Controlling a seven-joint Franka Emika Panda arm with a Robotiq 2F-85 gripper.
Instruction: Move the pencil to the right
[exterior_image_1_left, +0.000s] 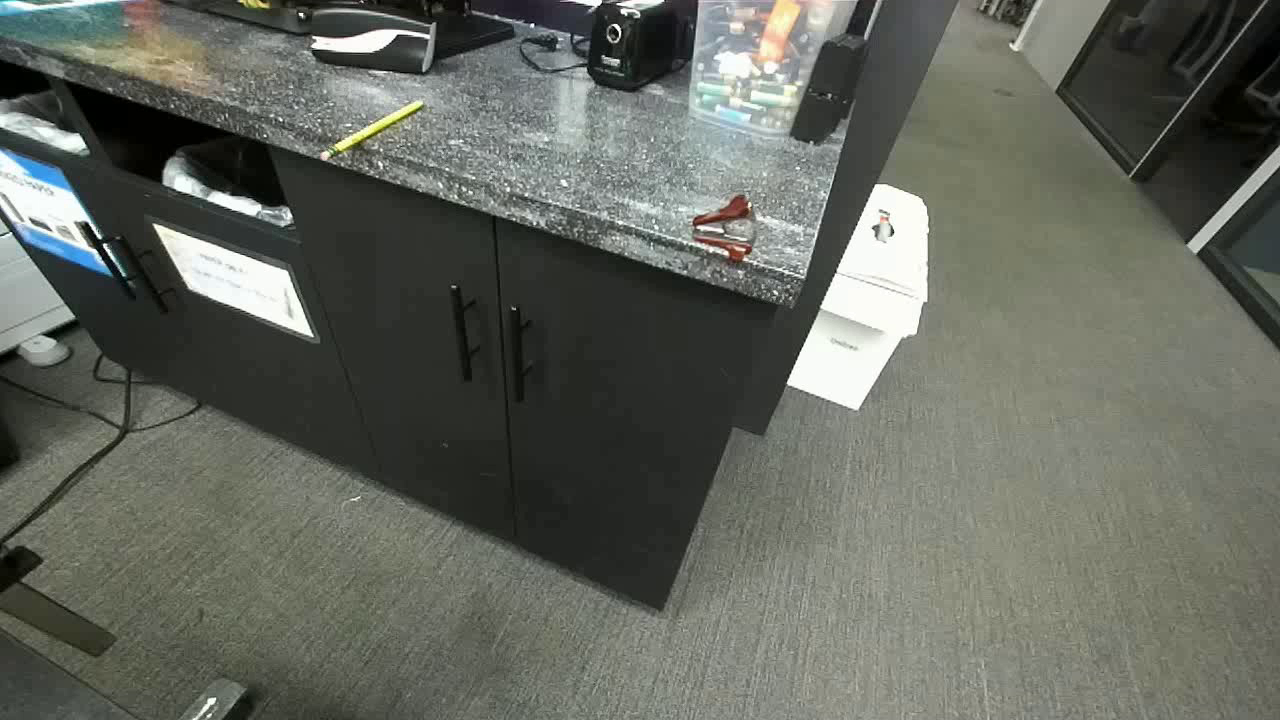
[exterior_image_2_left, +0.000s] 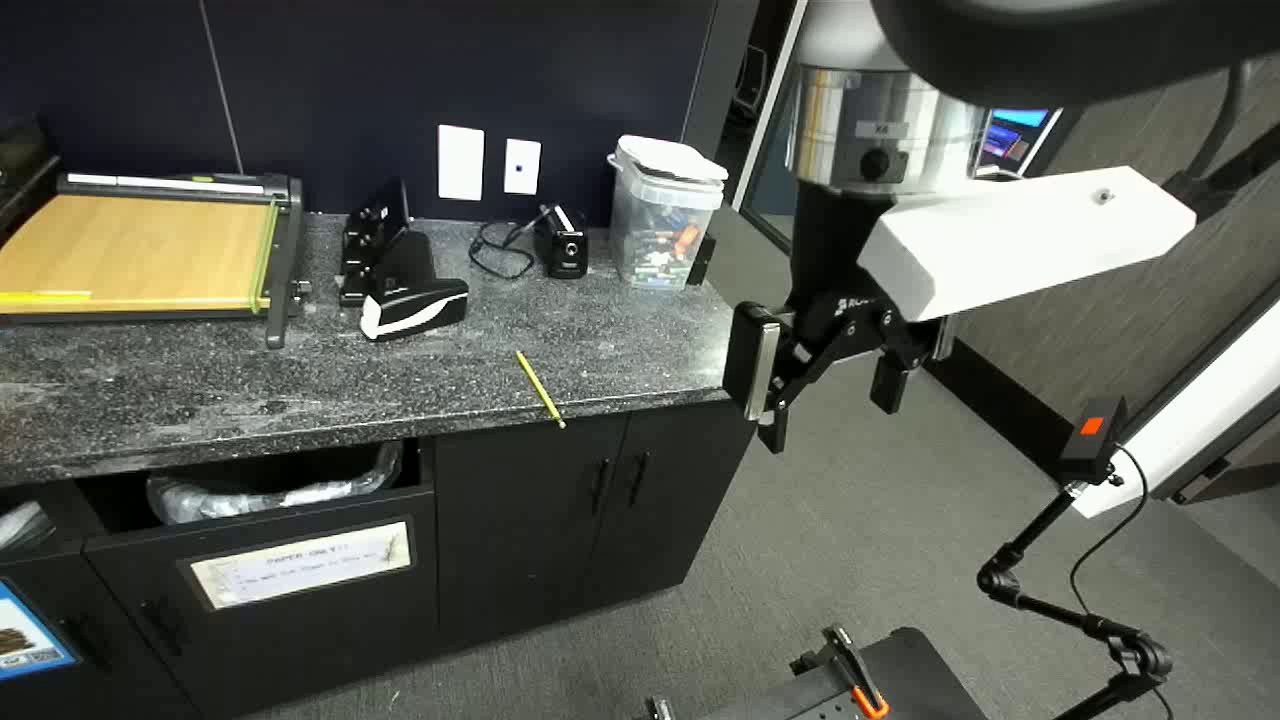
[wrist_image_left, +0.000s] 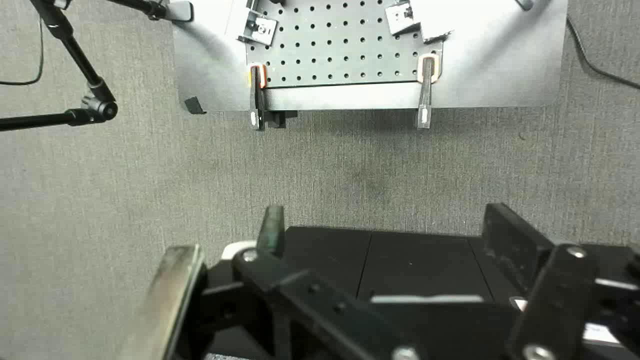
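A: Where's the pencil (exterior_image_2_left: 540, 389)?
B: On the counter (exterior_image_2_left: 620, 345), in both exterior views. Lies at a diagonal, eraser end at the front edge.
A: And the pincer (exterior_image_2_left: 830, 412)?
B: Its fingers (wrist_image_left: 515, 245) stand wide apart. In an exterior view it hangs well apart from the pencil, covering the counter's end corner from that angle. It's not over the counter. Wrist view: one finger each side, carpet (wrist_image_left: 350, 165) and cabinet doors (wrist_image_left: 415, 265) behind.
A: What else is up top?
B: Red staple remover (exterior_image_1_left: 724, 230) near the front edge, by the end corner, well apart from the pencil. Lidded tub (exterior_image_2_left: 655, 212) behind it, clear, small items (exterior_image_1_left: 745, 75) inside. Black object (exterior_image_1_left: 830, 90) just beside the tub, can't tell what. Black box (exterior_image_1_left: 632, 50) near the tub, black-and-white device (exterior_image_1_left: 372, 42) farther along, then the paper cutter (exterior_image_2_left: 140, 245).
A: Below?
B: Cabinet doors, upright black handles (exterior_image_1_left: 516, 355). Sign (exterior_image_2_left: 300, 565) reads "PAPER ONLY"; finer print too blurred to read. White bin (exterior_image_1_left: 860, 290) on the carpet past the counter's end.
A: Top of wrist view?
B: Perforated plate (wrist_image_left: 337, 52), two clamps (wrist_image_left: 424, 97) along its lower edge. Jointed black boom (wrist_image_left: 100, 102) off to one side, against the carpet.
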